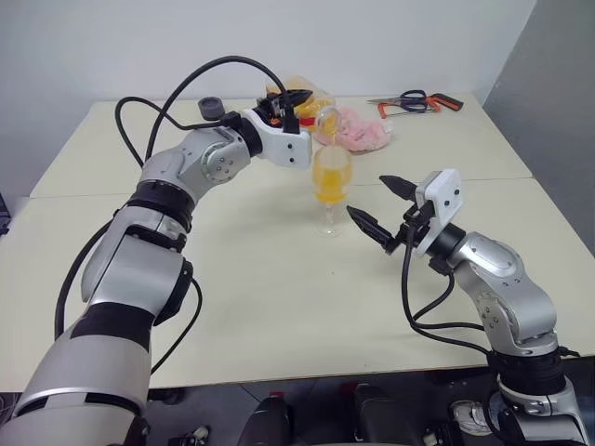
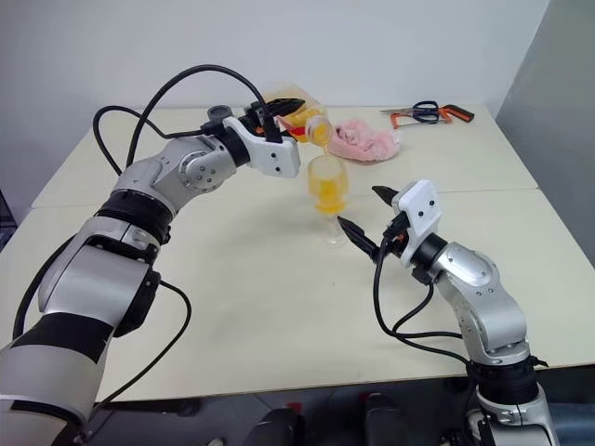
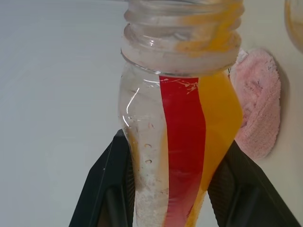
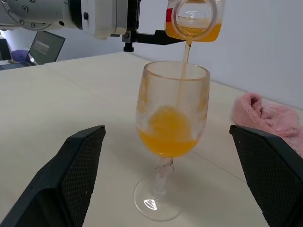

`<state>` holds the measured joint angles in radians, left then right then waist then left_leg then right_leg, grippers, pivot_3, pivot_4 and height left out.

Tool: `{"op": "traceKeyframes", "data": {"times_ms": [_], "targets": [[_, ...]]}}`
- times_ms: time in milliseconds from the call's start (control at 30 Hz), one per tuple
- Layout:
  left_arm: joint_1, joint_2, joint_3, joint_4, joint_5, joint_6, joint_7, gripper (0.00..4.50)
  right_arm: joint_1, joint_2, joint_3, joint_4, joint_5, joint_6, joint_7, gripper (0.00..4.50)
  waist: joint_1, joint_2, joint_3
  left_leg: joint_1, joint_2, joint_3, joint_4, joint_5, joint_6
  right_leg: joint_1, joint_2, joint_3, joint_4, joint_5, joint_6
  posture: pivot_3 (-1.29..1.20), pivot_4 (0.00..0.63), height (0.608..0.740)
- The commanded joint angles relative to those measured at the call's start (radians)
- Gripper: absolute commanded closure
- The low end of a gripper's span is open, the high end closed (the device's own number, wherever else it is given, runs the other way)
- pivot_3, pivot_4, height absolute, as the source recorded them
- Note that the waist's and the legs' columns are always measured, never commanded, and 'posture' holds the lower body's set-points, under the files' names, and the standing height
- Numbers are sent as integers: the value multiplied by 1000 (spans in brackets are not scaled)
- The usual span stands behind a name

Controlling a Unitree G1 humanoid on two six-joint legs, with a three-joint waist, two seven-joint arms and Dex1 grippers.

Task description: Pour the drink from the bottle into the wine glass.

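Right now my left gripper [image 1: 296, 104] is pinching the bottle [image 2: 314, 125] by its body, tipped over with the open mouth just above the rim of the wine glass [image 4: 171, 142]. I hold it low on the body so the neck stays free and the mouth can hang over the bowl; in my left wrist view the black fingers [image 3: 106, 189] press either side of the clear plastic, with the red label strip between them. The drink [image 4: 166, 137] falls in a thin orange stream from the bottle into the glass, where it fills roughly the lower part of the bowl. Some is left in the tilted bottle, pooled toward the neck, so I judge the pour is under way and not finished.

My right gripper [image 1: 379, 204] is spread wide and holds nothing. It sits just beside the wine glass, on the side nearer to me, its two fingers pointing at the bowl and stem without touching. I take it that it waits there to steady the glass if it wobbles, since a tall stemmed glass on a small foot tips easily.

Beyond the wine glass lies a pink cloth [image 1: 361, 133], handy for spills. Farther off, near the table's far edge, are scissors [image 1: 409, 98] and a small hacksaw [image 2: 446, 113], well apart from the wine glass.
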<state>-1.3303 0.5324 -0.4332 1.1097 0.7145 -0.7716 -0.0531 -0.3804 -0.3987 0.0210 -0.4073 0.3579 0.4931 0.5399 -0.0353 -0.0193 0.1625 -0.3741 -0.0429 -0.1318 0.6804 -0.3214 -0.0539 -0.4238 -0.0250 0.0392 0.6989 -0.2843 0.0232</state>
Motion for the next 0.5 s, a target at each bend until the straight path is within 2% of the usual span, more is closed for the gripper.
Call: {"op": "traceKeyframes", "data": {"times_ms": [33, 500], "targets": [[-45, 18, 7, -16, -5, -8, 27, 2863, -14, -8, -23, -20, 17, -4, 3, 0, 0, 0, 0, 0, 0, 0, 0, 0, 0, 0, 0, 0, 0, 0, 0, 0, 150, 740], [-48, 20, 3, -21, 2, -12, 36, 2863, -15, -10, -17, -24, 20, -1, 3, 0, 0, 0, 0, 0, 0, 0, 0, 0, 0, 0, 0, 0, 0, 0, 0, 0, 150, 740]]}}
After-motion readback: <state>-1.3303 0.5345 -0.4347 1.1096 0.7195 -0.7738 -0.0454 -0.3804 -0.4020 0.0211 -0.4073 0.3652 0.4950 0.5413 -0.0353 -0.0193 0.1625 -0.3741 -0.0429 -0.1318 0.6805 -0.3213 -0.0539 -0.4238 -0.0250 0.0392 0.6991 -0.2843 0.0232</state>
